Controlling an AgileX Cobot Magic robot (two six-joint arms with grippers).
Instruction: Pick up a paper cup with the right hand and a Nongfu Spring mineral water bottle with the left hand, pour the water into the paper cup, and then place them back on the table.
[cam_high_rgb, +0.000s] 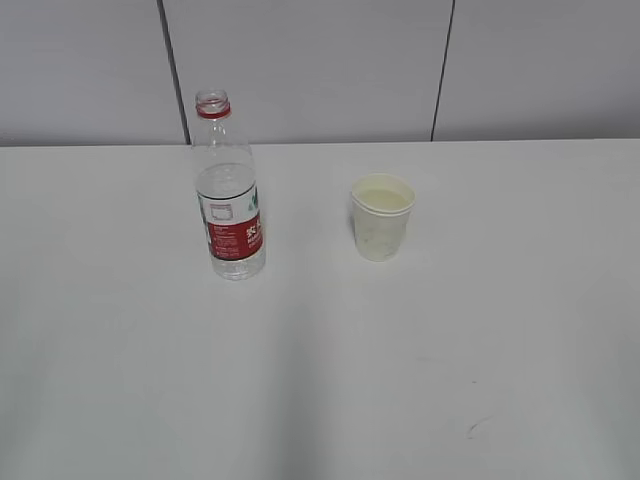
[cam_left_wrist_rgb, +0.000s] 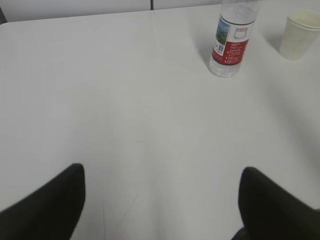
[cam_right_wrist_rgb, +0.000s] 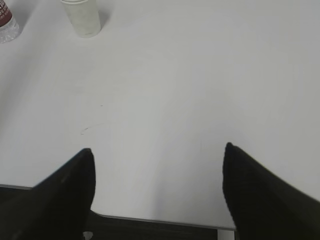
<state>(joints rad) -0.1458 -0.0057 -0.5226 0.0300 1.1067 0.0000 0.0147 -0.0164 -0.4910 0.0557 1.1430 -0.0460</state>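
Note:
The Nongfu Spring bottle (cam_high_rgb: 229, 190) stands upright and uncapped on the white table (cam_high_rgb: 320, 380), with water up to about its shoulder. The paper cup (cam_high_rgb: 381, 217) stands upright to its right, apart from it. Neither arm shows in the exterior view. In the left wrist view the left gripper (cam_left_wrist_rgb: 162, 172) is open and empty above bare table, with the bottle (cam_left_wrist_rgb: 231, 42) and the cup (cam_left_wrist_rgb: 298, 35) far ahead at the upper right. In the right wrist view the right gripper (cam_right_wrist_rgb: 157, 150) is open and empty over the table's near edge, with the cup (cam_right_wrist_rgb: 83, 17) and the bottle's base (cam_right_wrist_rgb: 7, 25) far ahead at the upper left.
A grey panelled wall (cam_high_rgb: 320, 70) runs behind the table's far edge. The table's front edge (cam_right_wrist_rgb: 160, 219) lies just under the right gripper. A faint scuff mark (cam_high_rgb: 476, 428) lies on the tabletop at the near right.

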